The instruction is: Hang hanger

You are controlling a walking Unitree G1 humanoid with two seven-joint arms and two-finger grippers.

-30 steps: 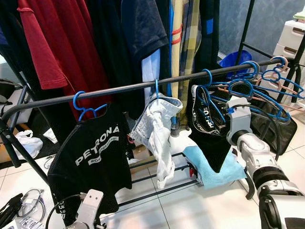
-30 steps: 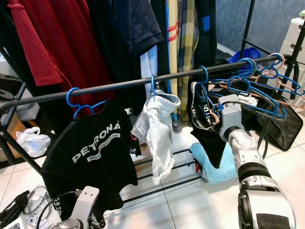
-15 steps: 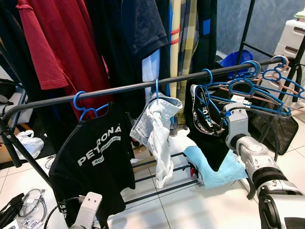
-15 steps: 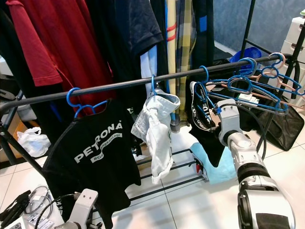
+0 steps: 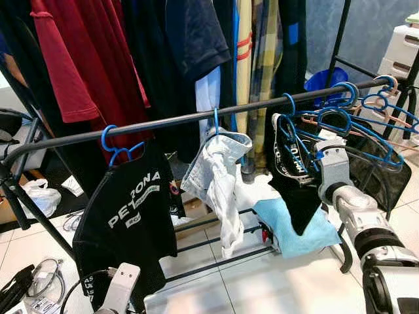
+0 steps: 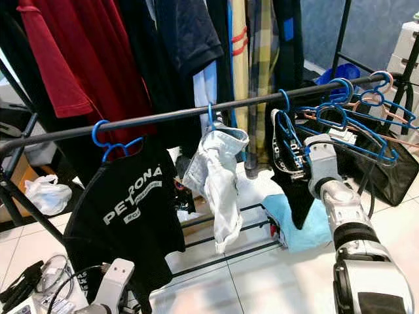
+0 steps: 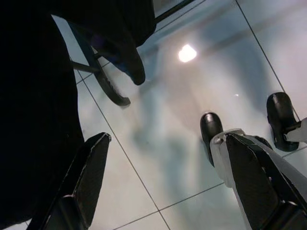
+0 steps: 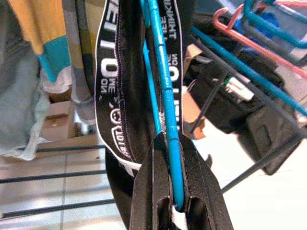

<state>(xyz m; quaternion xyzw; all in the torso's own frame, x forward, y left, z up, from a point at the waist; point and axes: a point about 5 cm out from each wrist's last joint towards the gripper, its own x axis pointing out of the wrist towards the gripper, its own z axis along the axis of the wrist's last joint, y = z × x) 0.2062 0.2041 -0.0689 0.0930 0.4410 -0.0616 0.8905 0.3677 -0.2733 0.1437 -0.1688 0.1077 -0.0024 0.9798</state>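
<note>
Right gripper (image 8: 173, 191) clamped on blue hanger (image 5: 292, 134), hook over black rail (image 5: 196, 119), long axis crosswise; glossy tiled floor (image 5: 275, 281).

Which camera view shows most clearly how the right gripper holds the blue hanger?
The right wrist view: the right gripper is shut on the blue hanger, whose bar runs between its fingers. Both eye views show the hanger's hook over the black rail, with the grip itself hidden behind the wrist.

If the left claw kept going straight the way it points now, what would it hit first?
Most likely the tiled floor: the open left claw points down at bare tile between its fingers. The black garment hangs close beside one finger, though depth is unclear.
</note>
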